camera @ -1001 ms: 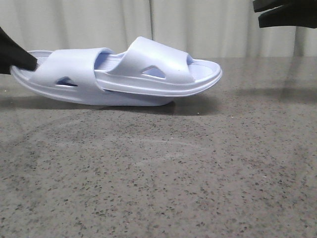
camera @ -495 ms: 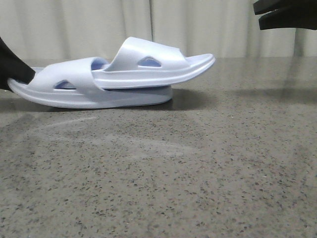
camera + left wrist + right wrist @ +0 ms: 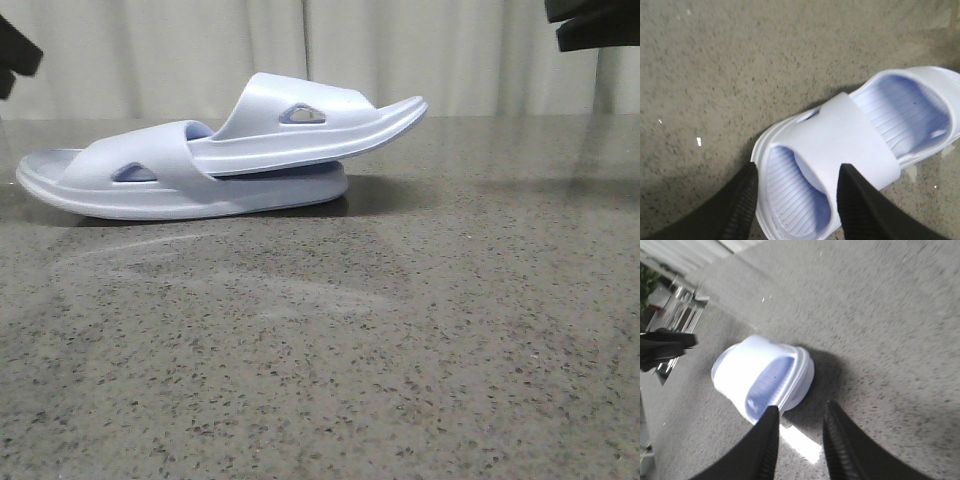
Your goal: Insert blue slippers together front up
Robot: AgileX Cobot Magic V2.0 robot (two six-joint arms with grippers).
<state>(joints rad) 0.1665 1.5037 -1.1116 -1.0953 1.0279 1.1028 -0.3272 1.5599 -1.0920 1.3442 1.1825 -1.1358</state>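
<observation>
1. The blue slippers [image 3: 215, 160] lie on the far left part of the grey speckled table [image 3: 330, 350], nested one into the other and seen side-on from the front.
2. Lower slipper [image 3: 130, 190]: sole flat on the table, one end pointing left, its wide strap arching over the tucked-in end of the other slipper.
3. Upper slipper [image 3: 310, 125]: one end pushed under the lower slipper's strap, the other end pointing right and tilted upward, clear of the table and overhanging the lower sole.
4. A small triangular cut-out shows on the side of each strap.
5. Left gripper [image 3: 797, 192]: fingers spread wide and holding nothing, one on either side of the near end of the lower slipper; the ribbed footbed shows between them. From the front, only a dark tip appears at the upper left edge, apart from the slippers.
6. Right gripper [image 3: 799, 440]: fingers parted to a moderate gap and holding nothing, above bare table with the slippers' end beyond them. From the front, it sits at the upper right corner, well apart from the slippers.
7. A pale curtain [image 3: 400, 55] hangs behind the table.
</observation>
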